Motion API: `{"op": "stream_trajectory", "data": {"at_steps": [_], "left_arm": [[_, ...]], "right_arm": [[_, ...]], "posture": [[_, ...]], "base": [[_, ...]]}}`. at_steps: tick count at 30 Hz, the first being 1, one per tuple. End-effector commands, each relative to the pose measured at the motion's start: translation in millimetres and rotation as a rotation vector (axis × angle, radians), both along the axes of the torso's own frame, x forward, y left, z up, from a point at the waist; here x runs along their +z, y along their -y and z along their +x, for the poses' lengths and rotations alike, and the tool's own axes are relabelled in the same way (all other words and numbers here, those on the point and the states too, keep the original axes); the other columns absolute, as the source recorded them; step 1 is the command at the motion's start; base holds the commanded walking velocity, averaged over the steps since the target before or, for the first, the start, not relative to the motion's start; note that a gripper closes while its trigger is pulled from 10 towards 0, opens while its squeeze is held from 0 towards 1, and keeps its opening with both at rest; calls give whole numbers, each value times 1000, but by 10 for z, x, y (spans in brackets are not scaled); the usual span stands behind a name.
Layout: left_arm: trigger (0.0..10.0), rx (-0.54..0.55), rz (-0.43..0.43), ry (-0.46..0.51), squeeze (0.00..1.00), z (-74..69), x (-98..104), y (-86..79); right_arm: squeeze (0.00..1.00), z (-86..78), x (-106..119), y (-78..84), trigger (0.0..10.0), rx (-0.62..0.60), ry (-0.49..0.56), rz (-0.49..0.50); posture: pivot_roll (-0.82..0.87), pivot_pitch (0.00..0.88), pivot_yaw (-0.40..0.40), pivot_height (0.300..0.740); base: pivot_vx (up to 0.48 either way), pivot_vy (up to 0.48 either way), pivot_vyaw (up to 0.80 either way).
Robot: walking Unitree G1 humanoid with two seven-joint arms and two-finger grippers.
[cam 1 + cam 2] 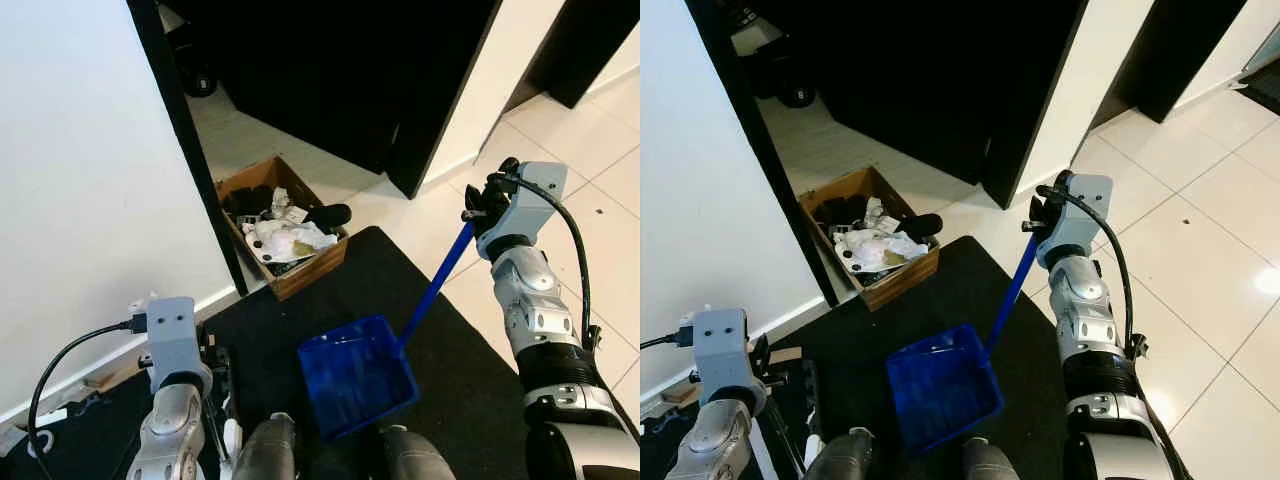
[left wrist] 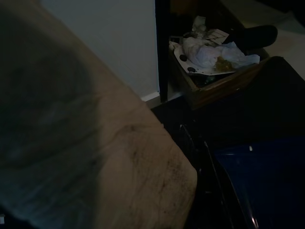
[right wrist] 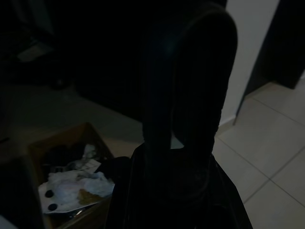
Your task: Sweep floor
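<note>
Blue dustpan (image 1: 355, 385), long-handled: pan resting low over black mat (image 1: 460, 380), just before the robot's legs; handle (image 1: 437, 280) slanting up to the right. Right gripper (image 1: 483, 207) clamped on the handle's top end. Left gripper (image 1: 215, 365) low beside the mat, finger position impossible to tell. Judged light, rigid plastic, prone to swinging; best held high on the handle. Nearby: wooden box (image 1: 310, 272) of rubbish against the doorway.

Dustpan (image 1: 355, 378) on mat (image 1: 470, 370), box (image 1: 283, 237) beyond it by wall (image 1: 80, 170).
</note>
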State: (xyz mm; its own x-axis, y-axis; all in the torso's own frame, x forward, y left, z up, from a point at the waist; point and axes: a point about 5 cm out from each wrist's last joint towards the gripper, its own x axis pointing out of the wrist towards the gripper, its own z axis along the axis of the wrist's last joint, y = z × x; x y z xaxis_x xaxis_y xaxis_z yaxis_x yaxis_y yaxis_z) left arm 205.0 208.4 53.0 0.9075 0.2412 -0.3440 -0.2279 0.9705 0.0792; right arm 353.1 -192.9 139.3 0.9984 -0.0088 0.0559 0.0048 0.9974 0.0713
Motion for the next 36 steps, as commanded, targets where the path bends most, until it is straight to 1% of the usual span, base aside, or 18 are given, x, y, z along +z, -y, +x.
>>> {"op": "stream_trajectory", "data": {"at_steps": [1,14,25,30,36], "left_arm": [[10000,0,-12,-11,0,-23,-30,19],[10000,21,-22,-22,0,-33,-46,7],[10000,20,-21,-23,0,-37,-45,5],[10000,21,-22,-24,0,-38,-45,3],[10000,23,-22,-25,0,-39,-46,2]], "right_arm": [[0,-9,3,60,10000,-19,0,6],[0,-11,1,60,10000,-19,0,7],[0,-24,32,7,10000,14,30,27],[0,-24,31,10,10000,11,28,30],[0,-24,22,19,10000,8,21,31]], "posture": [[114,121,-58,740],[112,123,-58,740],[112,125,-56,740],[113,126,-56,740],[113,125,-56,740]], "base": [[0,0,0],[0,0,0],[0,244,0],[0,148,0],[0,342,0]]}}
